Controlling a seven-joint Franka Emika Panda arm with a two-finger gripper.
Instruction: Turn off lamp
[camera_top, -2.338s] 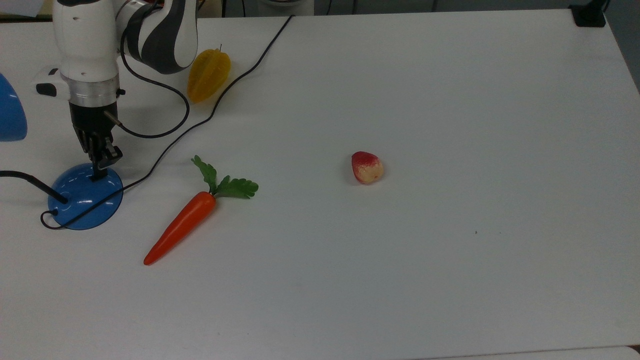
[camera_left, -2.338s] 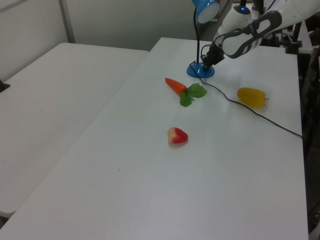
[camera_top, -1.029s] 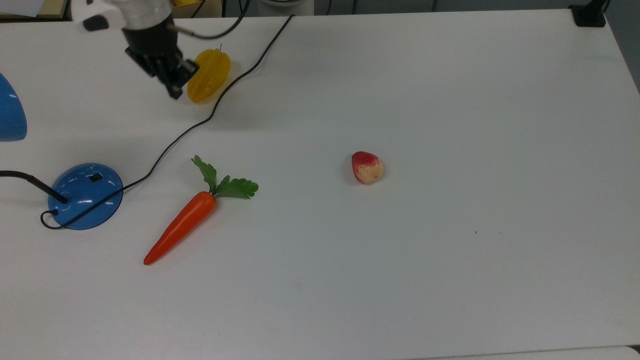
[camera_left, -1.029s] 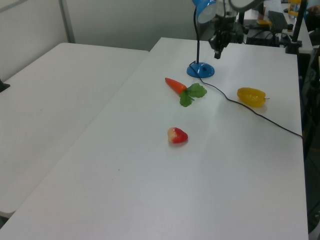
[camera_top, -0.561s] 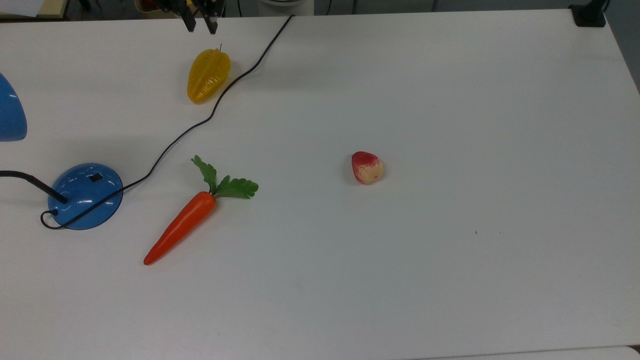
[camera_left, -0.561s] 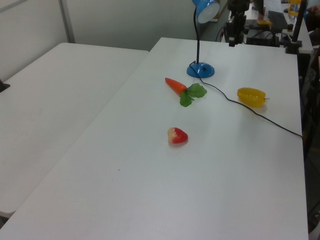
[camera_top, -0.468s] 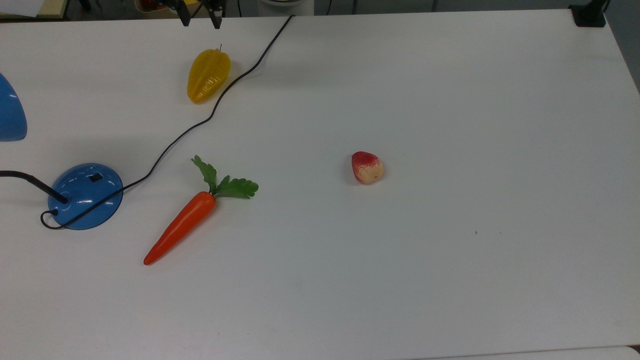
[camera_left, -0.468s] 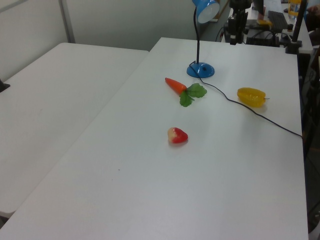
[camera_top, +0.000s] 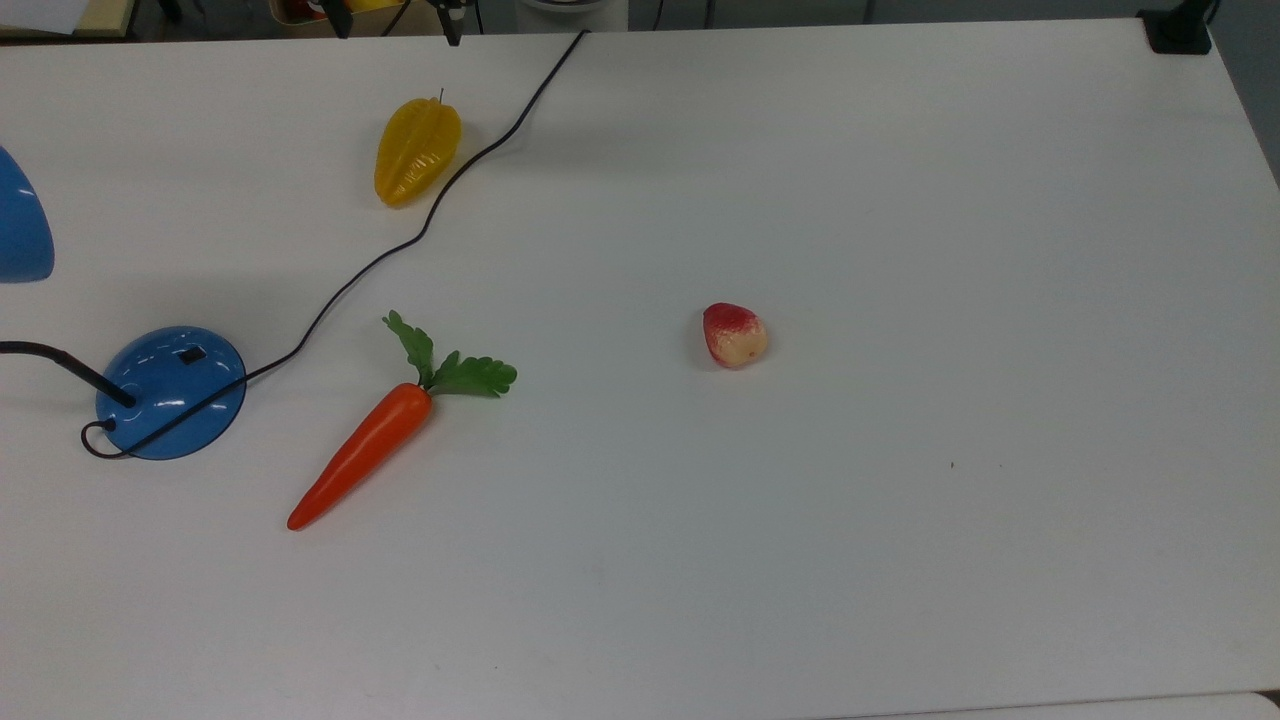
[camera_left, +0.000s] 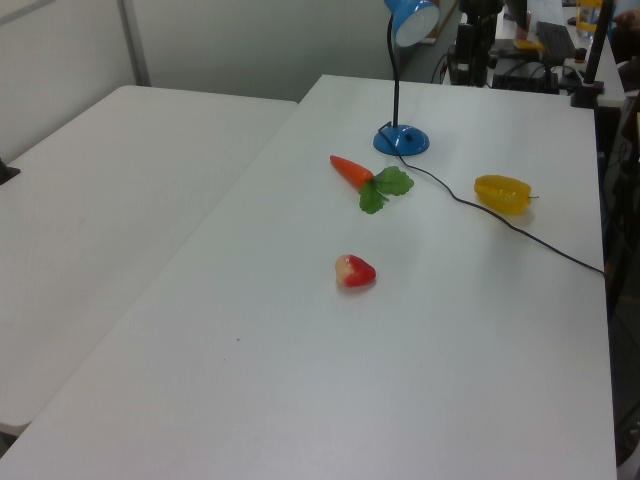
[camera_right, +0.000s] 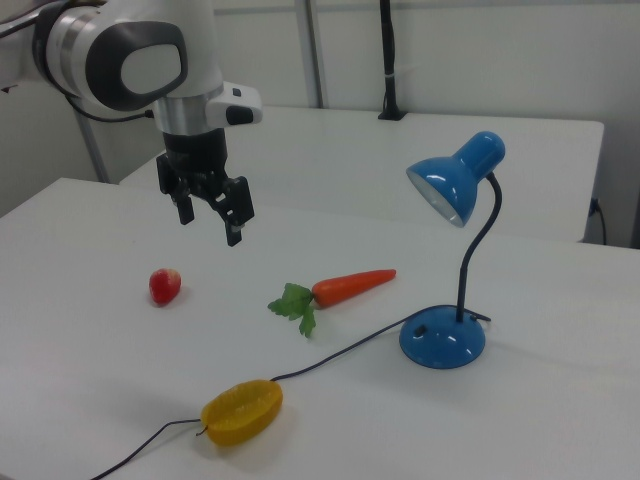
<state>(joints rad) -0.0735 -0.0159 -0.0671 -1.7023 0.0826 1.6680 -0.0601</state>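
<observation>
Hanging high above a white table (camera_right: 560, 400), the robot's gripper (camera_right: 210, 213) holds nothing, its fingers spread apart. Well off to the right view's right of it stands the blue lamp (camera_right: 450, 270), its bulb looking unlit, so the task seems done. Nearer, below the gripper, lie a carrot (camera_right: 350, 286), a yellow starfruit (camera_right: 241, 411) and a strawberry (camera_right: 165, 285). One risk, by my judgement: a low sweep could snag the cord (camera_right: 340, 355) and drag the lamp.

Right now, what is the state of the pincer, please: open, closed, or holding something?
Pincer: open, fingers apart, holding nothing, up in the air above the table.
</observation>
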